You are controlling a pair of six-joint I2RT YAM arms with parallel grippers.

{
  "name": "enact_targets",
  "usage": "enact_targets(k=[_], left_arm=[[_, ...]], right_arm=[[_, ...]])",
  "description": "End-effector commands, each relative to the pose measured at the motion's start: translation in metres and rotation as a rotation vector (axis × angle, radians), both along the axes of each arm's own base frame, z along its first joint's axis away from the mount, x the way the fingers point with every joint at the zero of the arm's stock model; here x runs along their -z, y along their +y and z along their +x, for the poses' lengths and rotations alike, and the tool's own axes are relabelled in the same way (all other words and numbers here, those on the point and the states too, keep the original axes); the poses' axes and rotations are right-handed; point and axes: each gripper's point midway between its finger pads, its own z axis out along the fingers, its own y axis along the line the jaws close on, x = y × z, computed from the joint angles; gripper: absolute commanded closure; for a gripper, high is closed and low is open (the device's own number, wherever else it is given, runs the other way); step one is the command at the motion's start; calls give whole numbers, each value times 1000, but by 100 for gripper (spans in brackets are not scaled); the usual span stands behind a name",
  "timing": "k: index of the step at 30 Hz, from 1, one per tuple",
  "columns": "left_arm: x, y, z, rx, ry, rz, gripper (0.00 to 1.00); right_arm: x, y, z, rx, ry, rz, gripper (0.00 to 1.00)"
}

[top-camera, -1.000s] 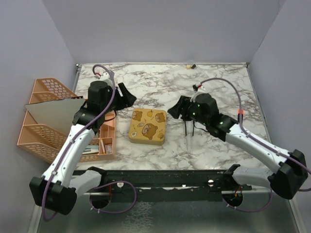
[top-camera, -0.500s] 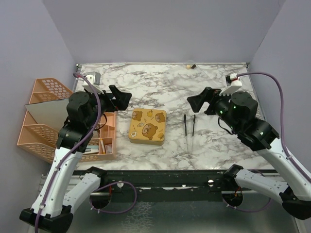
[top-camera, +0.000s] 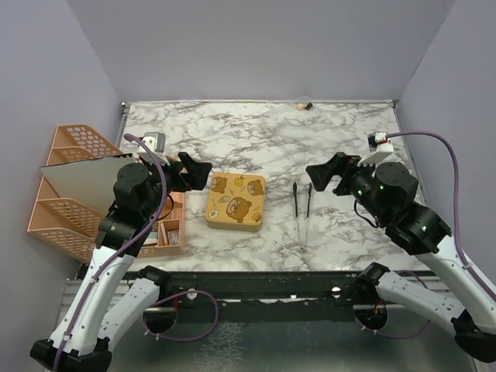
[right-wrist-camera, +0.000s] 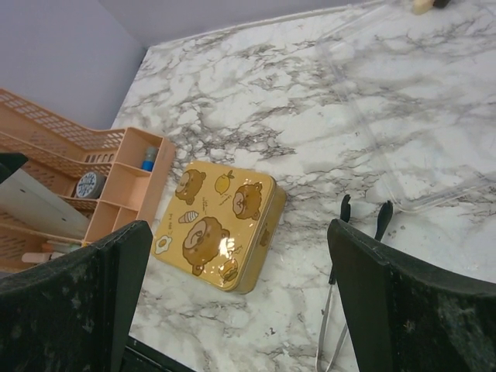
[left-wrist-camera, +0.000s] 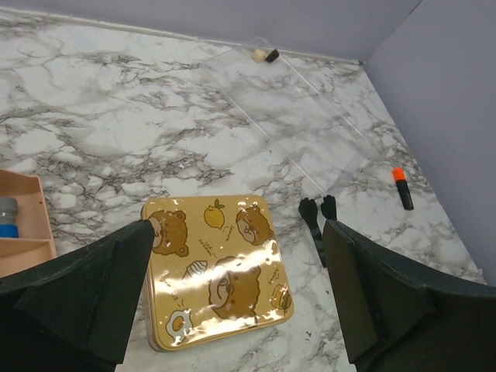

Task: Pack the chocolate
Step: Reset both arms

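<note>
A closed square yellow tin with a bear-picture lid (top-camera: 235, 201) lies flat mid-table, also seen as the lid (left-wrist-camera: 217, 271) and the tin (right-wrist-camera: 221, 226). Two small chocolate pieces, one cream (top-camera: 299, 105) and one dark (top-camera: 308, 105), sit at the far table edge; the left wrist view shows the same cream piece (left-wrist-camera: 259, 55). My left gripper (top-camera: 200, 172) hovers open left of the tin, with nothing between its fingers (left-wrist-camera: 116, 279). On the other side, right of a pair of black-tipped metal tongs (top-camera: 301, 211), my right gripper (top-camera: 316, 172) is open and empty.
Orange mesh file racks (top-camera: 74, 182) and a small orange compartment organiser (top-camera: 167, 221) stand at the left. A clear plastic tray (right-wrist-camera: 403, 116) lies on the marble at the back. An orange-capped marker (left-wrist-camera: 401, 188) rests near the right wall.
Both arms have pulled back and up from the tin. The right gripper left the tongs lying on the table. Both pairs of jaws have opened wide.
</note>
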Motion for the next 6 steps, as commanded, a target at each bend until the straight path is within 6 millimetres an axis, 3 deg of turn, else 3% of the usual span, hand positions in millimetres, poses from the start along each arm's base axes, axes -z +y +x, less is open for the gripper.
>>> enact_targets(k=[1, 6], left_arm=[[-12, 5, 2, -29, -54, 6, 1], [-14, 6, 1, -32, -60, 2, 1]], right_arm=[[-4, -10, -3, 40, -2, 7, 0], [-4, -9, -2, 39, -10, 10, 0]])
